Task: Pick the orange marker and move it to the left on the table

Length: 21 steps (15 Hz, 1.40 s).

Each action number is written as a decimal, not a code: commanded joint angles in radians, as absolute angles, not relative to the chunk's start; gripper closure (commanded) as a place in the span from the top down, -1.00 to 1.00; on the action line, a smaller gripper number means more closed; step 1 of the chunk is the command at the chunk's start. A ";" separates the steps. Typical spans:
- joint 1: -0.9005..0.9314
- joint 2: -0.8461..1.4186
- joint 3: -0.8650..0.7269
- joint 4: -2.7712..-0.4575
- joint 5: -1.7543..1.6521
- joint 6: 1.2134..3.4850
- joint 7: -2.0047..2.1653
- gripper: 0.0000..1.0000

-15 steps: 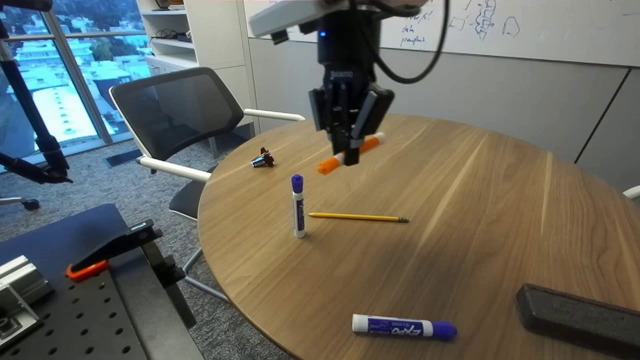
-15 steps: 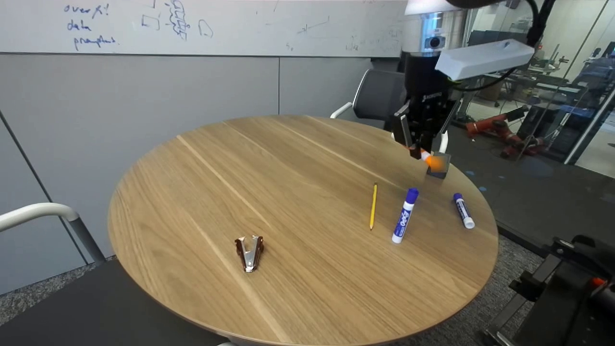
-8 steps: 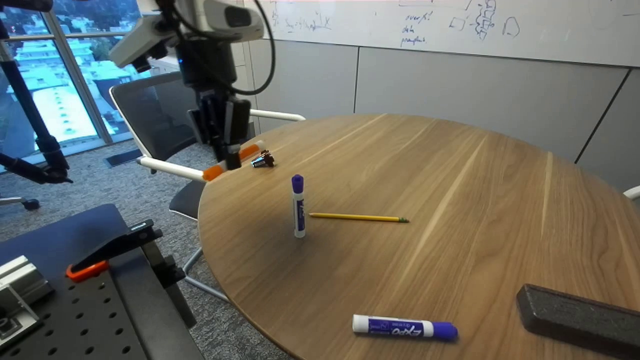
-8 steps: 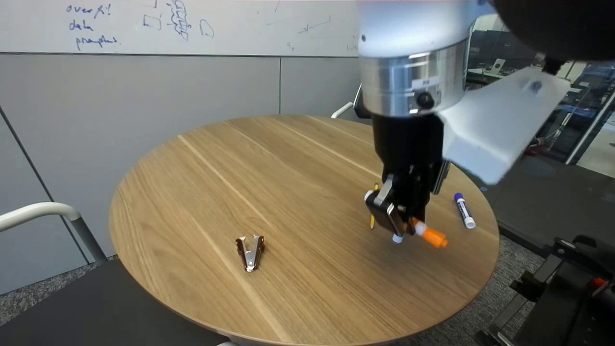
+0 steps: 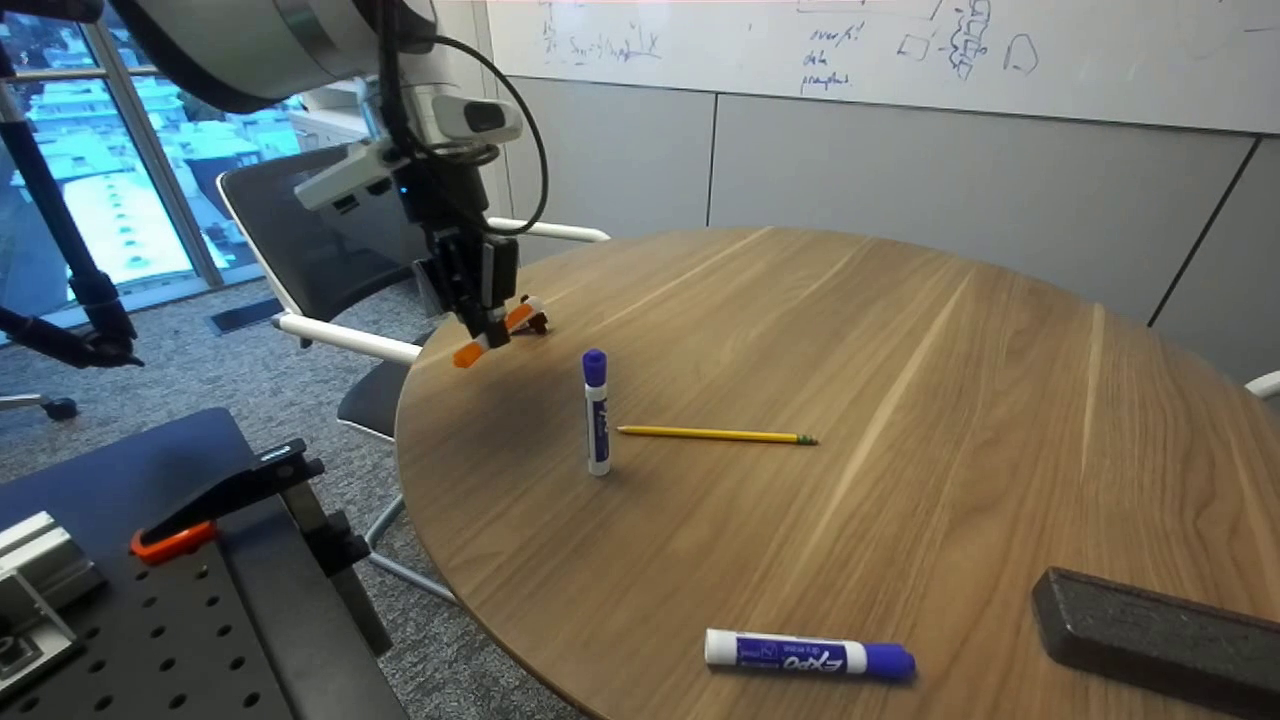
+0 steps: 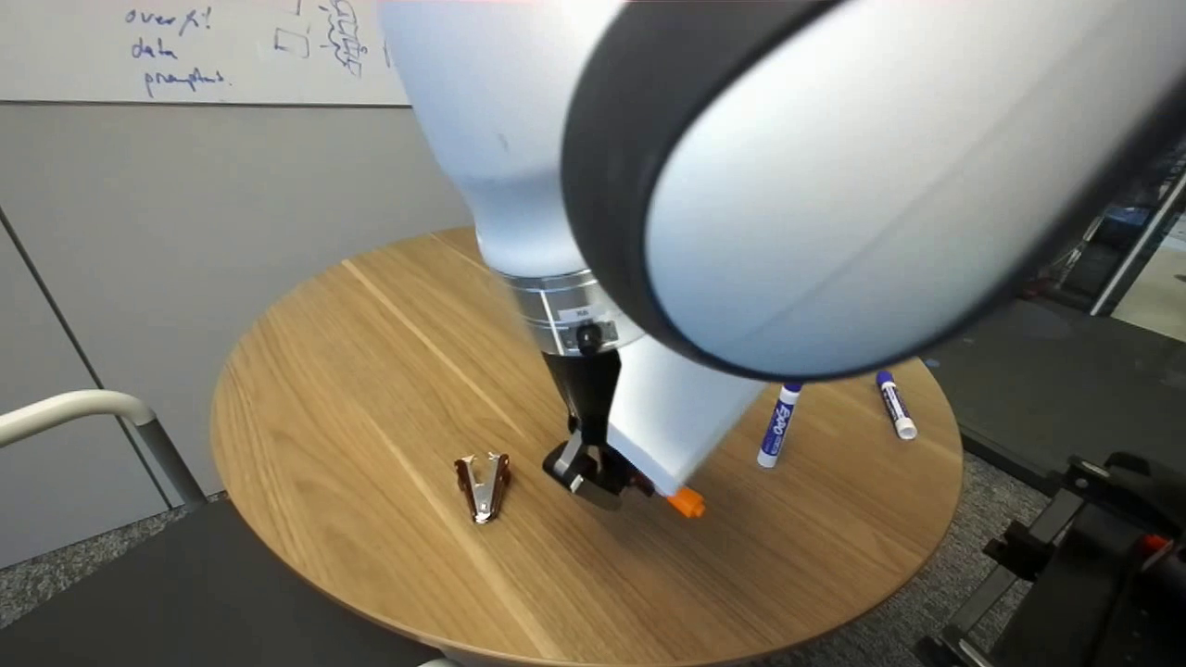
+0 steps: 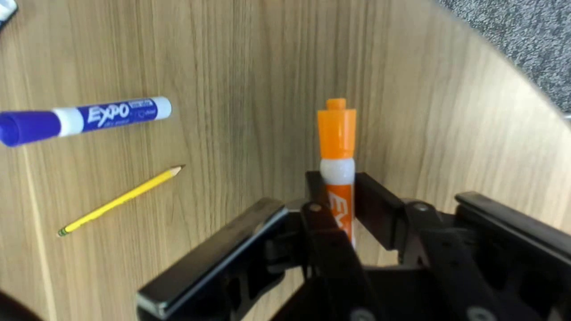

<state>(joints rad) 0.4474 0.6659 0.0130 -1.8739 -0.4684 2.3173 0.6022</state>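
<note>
Orange marker (image 7: 337, 170) held over the table (image 5: 950, 520)
The gripper (image 7: 337, 189) clamps its barrel, a finger on each side — white collar level with the fingertips, cap jutting beyond in the wrist view.

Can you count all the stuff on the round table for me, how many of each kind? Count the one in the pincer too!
Markers: 3 (orange marker, standing marker, lying marker)
Pencil: 1
Staple remover: 1
Dark block: 1
Total: 6
</note>
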 commanded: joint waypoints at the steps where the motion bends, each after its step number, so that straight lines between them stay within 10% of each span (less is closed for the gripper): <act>1: 0.434 0.834 -0.001 -1.624 -0.418 2.208 0.515 -0.89; 10: 0.439 0.991 -0.015 -1.469 -0.386 2.091 0.464 -0.89; 12: 0.439 0.990 -0.016 -1.457 -0.376 2.071 0.461 -0.02; 21: 0.348 0.779 0.036 -1.631 -0.313 2.056 0.273 1.00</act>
<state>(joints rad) 0.4106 0.9175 -0.0136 -1.5162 -0.3720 2.0738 0.3933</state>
